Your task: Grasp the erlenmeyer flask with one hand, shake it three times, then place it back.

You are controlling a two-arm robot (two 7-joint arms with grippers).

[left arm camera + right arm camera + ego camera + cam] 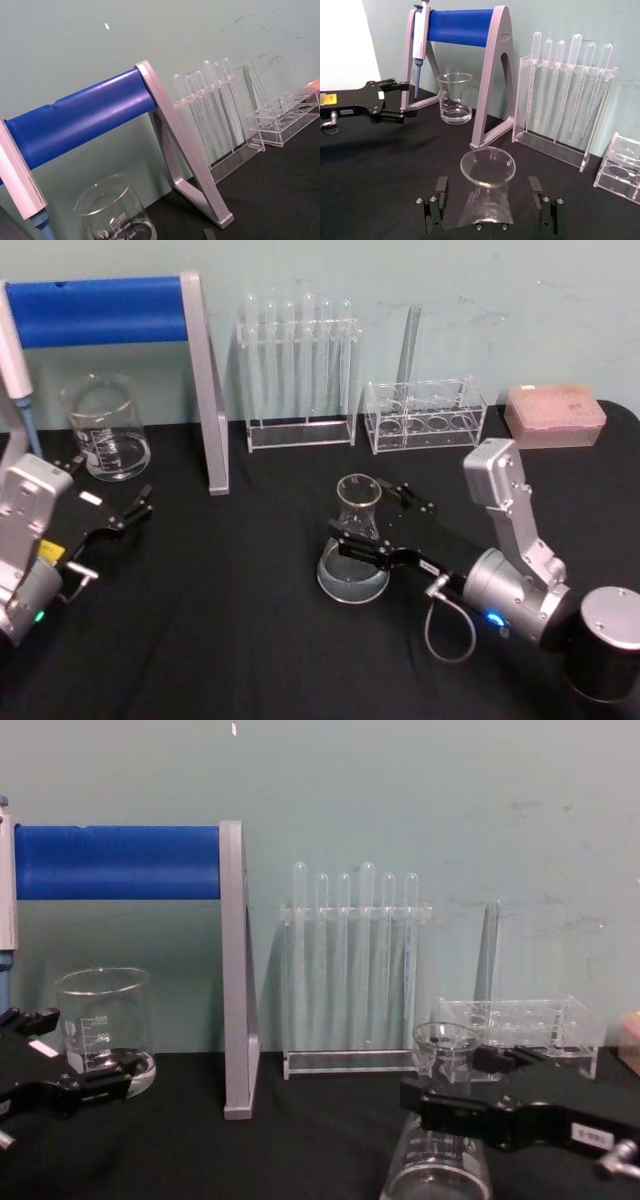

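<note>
erlenmeyer flask mid-table between right gripper fingers; beaker far left, behind left gripper; tube rack behind flask

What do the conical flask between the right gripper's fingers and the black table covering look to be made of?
The clear conical erlenmeyer flask looks like smooth glass: see-through, glinting, white graduation marks. The black table covering appears to be matte cloth or mat, showing no reflections; which one is unclear.

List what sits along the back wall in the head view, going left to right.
Beaker → blue stand → tube rack → low clear rack → pink tip box.
</note>
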